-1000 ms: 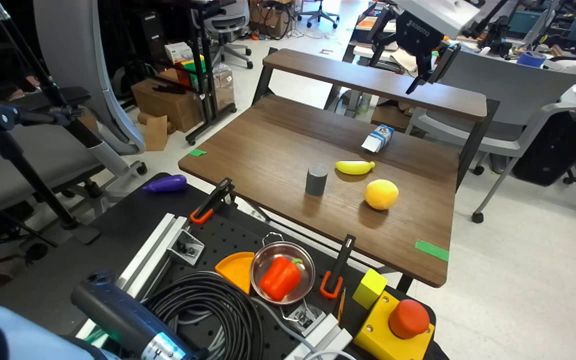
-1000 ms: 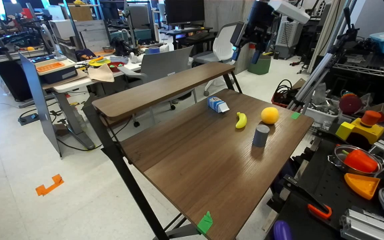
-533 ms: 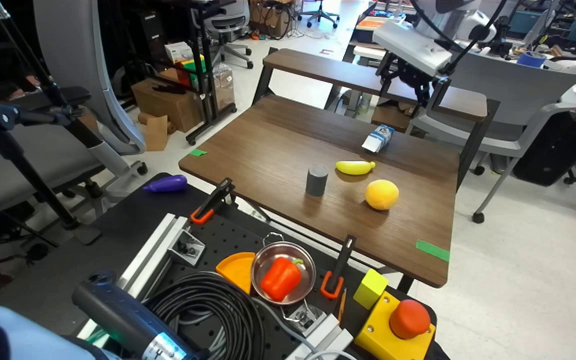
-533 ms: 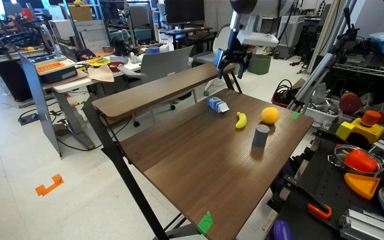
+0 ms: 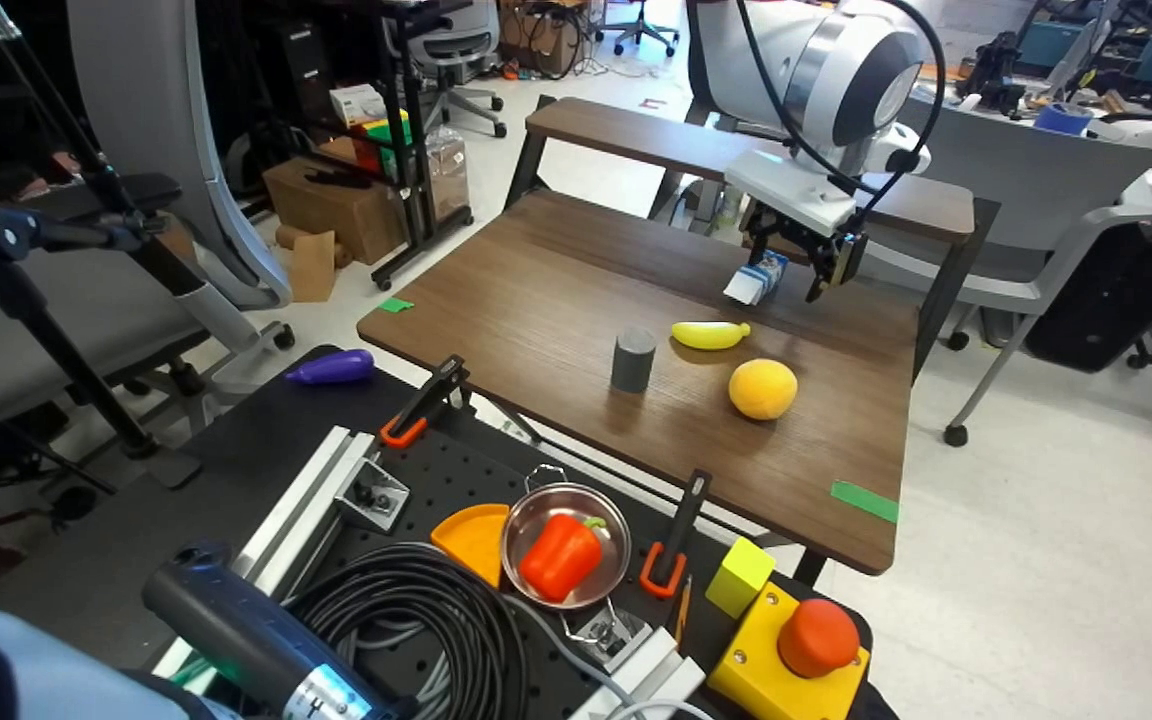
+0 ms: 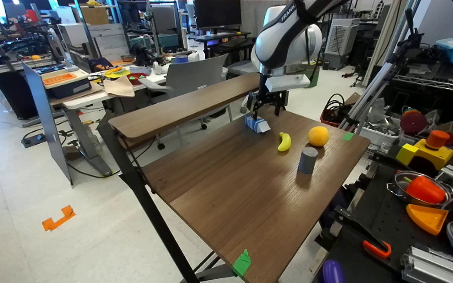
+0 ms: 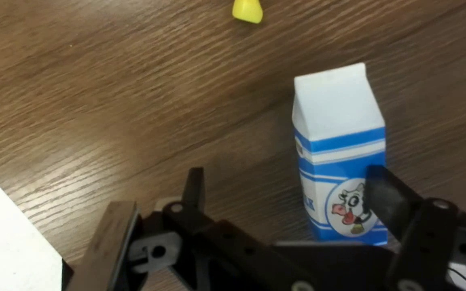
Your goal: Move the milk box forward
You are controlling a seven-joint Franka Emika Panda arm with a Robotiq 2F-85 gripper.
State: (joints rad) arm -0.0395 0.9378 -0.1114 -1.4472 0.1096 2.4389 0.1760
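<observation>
The milk box, a blue and white carton with a cow picture, lies on its side on the brown table in both exterior views (image 5: 748,286) (image 6: 258,125). Its white folded end points toward the banana side. My gripper (image 5: 788,277) is open and empty, low over the table at the box; it also shows in an exterior view (image 6: 266,114). In the wrist view the box (image 7: 344,157) stands between the spread fingers (image 7: 285,171), close to the right finger, which covers part of the cow picture. I cannot tell whether that finger touches it.
A yellow banana (image 5: 708,336) lies in front of the box. A dark grey cylinder (image 5: 633,361) and a yellow round fruit (image 5: 763,389) stand nearer the table's front edge. A raised shelf (image 6: 195,103) runs along the back, close to the arm.
My gripper has come down from above the shelf's end to just over the milk box, with the arm following into view. The box and other table objects have not moved.
</observation>
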